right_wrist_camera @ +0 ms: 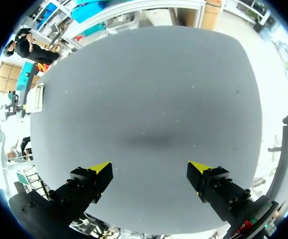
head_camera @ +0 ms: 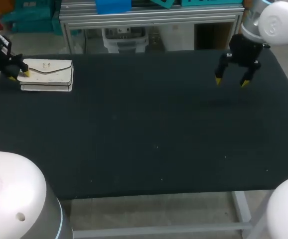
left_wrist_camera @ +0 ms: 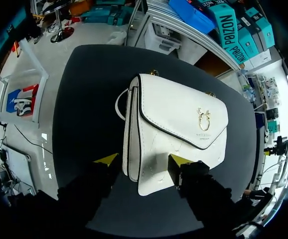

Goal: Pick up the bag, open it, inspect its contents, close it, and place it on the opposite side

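1. While the white bag point(head_camera: 47, 74) lies flat at about 10 o'clock on the bench point(head_camera: 144, 139), flap side up and flap down over the body, the left fingers point(left_wrist_camera: 178, 164) straddle its near end: one yellow tip rests on the flap side, the other stands just off the opposite edge with a sliver of gap showing. Apart, not clamped
2. Right gripper point(head_camera: 230, 80) hangs above the bench at about 2 o'clock, fingers spread wide, nothing between them; the bag is well apart from it, seen only as a pale sliver at the far bench edge in its wrist view
3. Stage can be fixed: a closed bag at the left side with the left gripper opening at its end fits a release after setting down, not a grasp being taken
4. Judgement, if a grip is wanted here: bite the body and the flap together, square to the end, so the flap stays shut in the lift. The bag is stiff but smooth; a grip near one corner would probably let it swing
5. Risks: the strap loop point(left_wrist_camera: 120, 102) at the side and the metal clasp point(left_wrist_camera: 203, 119) on the flap. Keep the tips clear of both, and lift straight so the bag does not drag on the bench cloth
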{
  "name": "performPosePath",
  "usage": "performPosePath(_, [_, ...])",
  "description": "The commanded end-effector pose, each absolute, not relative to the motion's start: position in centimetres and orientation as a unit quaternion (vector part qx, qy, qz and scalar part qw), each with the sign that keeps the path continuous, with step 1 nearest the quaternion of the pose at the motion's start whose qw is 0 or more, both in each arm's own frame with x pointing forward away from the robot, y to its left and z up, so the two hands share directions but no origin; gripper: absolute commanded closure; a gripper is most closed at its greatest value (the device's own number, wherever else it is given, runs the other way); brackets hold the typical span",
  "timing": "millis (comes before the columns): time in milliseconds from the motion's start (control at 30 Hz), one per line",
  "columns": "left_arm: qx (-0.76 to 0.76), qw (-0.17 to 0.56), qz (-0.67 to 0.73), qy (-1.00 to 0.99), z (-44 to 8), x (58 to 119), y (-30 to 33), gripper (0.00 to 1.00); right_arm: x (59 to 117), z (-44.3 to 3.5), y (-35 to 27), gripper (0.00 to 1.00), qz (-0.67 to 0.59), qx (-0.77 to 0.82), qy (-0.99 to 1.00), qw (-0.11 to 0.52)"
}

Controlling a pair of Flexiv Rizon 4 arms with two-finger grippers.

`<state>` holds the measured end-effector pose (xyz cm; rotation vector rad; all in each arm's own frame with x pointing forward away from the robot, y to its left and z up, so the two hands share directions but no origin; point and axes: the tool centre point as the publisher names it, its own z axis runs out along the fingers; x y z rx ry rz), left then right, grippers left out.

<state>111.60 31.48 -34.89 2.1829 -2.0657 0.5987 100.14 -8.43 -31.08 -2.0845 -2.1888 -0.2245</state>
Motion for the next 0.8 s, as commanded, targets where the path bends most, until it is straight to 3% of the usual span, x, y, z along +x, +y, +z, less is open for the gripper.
performPosePath(33, [0.71,0.003,0.221,-0.669,-32.7,108.9,30.8,0.0,100.0,-31.0,-8.4,0.0,-0.073,-0.684,-0.724,0.054])
performPosePath(400, [0.705,-0.049,0.203,-0.677,-27.3,104.2,28.3,0.0,99.5,-30.0,-8.7,0.0,-0.07,-0.677,-0.731,0.045])
performPosePath(800, [0.718,-0.063,0.144,-0.678,-25.6,98.8,22.4,0.0,98.1,-28.7,-9.8,0.0,-0.064,-0.679,-0.731,0.038])
